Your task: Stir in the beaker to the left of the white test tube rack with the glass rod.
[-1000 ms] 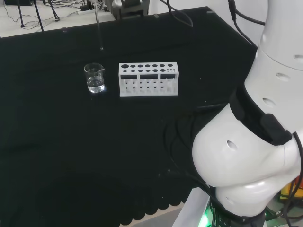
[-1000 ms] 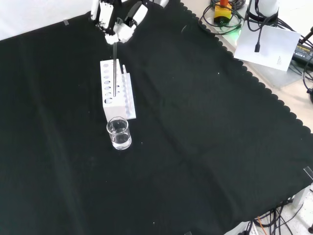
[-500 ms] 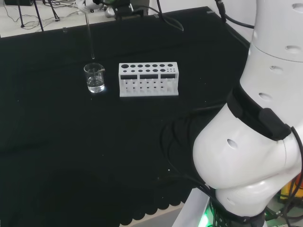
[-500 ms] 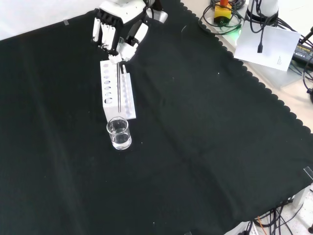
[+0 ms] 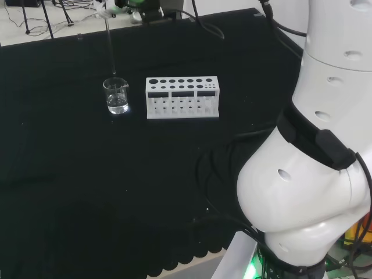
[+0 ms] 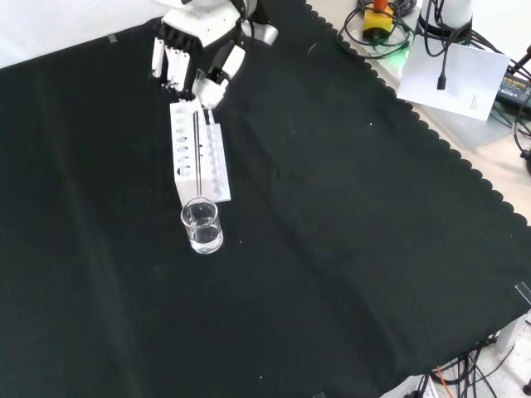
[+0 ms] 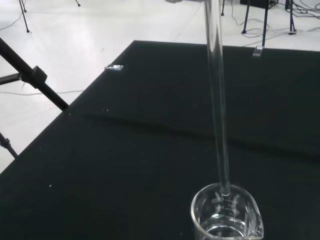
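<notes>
Pinching the glass rod (image 6: pixel 199 153) at its top, the hand (image 6: pixel 192 51) hangs above the white test tube rack (image 6: pixel 197 156) in the front view, fingers curled round it. Rod near upright, lower tip just over the mouth of the beaker (image 7: pixel 226 214). Head view: beaker (image 5: pixel 117 96) left of rack, clear liquid inside

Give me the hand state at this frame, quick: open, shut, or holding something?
Hand: shut on the glass rod, pinched at its top end, with the rod's tip hanging just above the beaker.
</notes>
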Controlling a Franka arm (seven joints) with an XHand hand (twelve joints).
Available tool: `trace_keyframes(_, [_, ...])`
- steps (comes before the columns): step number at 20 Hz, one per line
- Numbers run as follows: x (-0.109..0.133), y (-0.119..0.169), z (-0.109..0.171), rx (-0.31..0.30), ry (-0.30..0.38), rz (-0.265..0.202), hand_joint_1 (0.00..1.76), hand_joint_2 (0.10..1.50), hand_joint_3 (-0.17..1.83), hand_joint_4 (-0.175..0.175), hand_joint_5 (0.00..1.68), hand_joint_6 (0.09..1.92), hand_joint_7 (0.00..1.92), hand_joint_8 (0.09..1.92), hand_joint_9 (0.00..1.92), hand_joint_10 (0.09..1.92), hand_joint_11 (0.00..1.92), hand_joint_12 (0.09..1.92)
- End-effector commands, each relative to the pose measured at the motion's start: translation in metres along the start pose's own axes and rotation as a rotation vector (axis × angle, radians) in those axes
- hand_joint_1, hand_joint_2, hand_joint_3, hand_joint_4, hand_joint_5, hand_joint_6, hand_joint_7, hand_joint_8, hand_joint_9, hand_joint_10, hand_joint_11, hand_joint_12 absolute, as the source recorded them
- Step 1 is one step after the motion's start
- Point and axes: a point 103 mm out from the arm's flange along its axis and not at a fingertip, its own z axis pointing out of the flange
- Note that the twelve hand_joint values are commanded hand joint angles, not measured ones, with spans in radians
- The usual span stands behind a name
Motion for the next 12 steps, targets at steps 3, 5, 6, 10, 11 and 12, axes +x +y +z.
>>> trace_keyframes(3, [-0.011, 0.016, 0.029, 0.014, 0.017, -0.009, 1.47, 1.07, 0.00, -0.175, 1.05, 0.59, 0.98, 1.34, 1.50, 1.08, 0.98, 1.05])
trace_keyframes(5, [-0.013, 0.017, 0.035, 0.023, 0.013, -0.008, 1.47, 1.07, 0.00, -0.175, 1.05, 0.59, 0.98, 1.34, 1.50, 1.08, 0.98, 1.05])
trace_keyframes(6, [-0.013, 0.017, 0.038, 0.027, 0.011, -0.007, 1.47, 1.07, 0.00, -0.175, 1.05, 0.59, 0.98, 1.34, 1.50, 1.08, 0.98, 1.05])
trace_keyframes(10, [-0.014, 0.019, 0.054, 0.043, 0.011, -0.003, 1.47, 1.07, 0.00, -0.175, 1.05, 0.59, 0.98, 1.34, 1.50, 1.08, 0.98, 1.05])
trace_keyframes(11, [-0.014, 0.020, 0.058, 0.046, 0.014, -0.003, 1.47, 1.07, 0.00, -0.175, 1.05, 0.59, 0.98, 1.34, 1.50, 1.08, 0.98, 1.05])
trace_keyframes(12, [-0.014, 0.020, 0.063, 0.051, 0.014, -0.003, 1.47, 1.07, 0.00, -0.175, 1.05, 0.59, 0.98, 1.34, 1.50, 1.08, 0.98, 1.05])
